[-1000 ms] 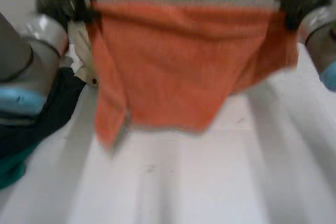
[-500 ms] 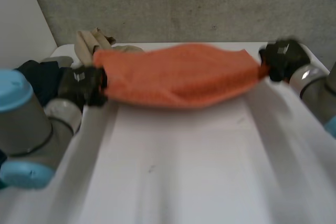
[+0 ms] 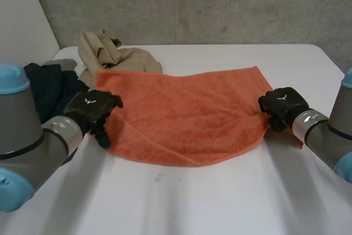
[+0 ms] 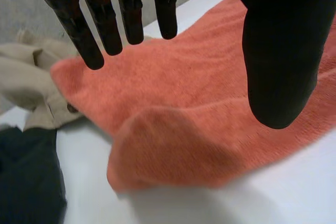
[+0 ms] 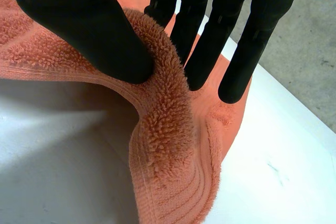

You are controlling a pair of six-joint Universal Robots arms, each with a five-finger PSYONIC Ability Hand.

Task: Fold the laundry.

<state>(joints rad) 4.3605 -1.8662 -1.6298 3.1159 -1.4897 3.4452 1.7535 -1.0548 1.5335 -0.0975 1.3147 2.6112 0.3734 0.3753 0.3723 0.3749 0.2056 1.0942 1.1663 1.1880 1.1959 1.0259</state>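
An orange towel lies spread across the white table, with a hemmed edge along the near side. My left hand hovers at the towel's left edge. In the left wrist view its fingers are straight and apart from the thumb, with the towel's rounded corner lying free below. My right hand is at the towel's right edge. Thumb and fingers there pinch a raised ridge of the towel between them.
A beige garment lies crumpled at the back left, touching the towel's far left corner. A dark garment sits beside it near my left arm. A concrete wall stands behind the table.
The towel, held up stretched between both hands, has come down flat on the table. My left hand has let go and opened; the right still pinches its edge.
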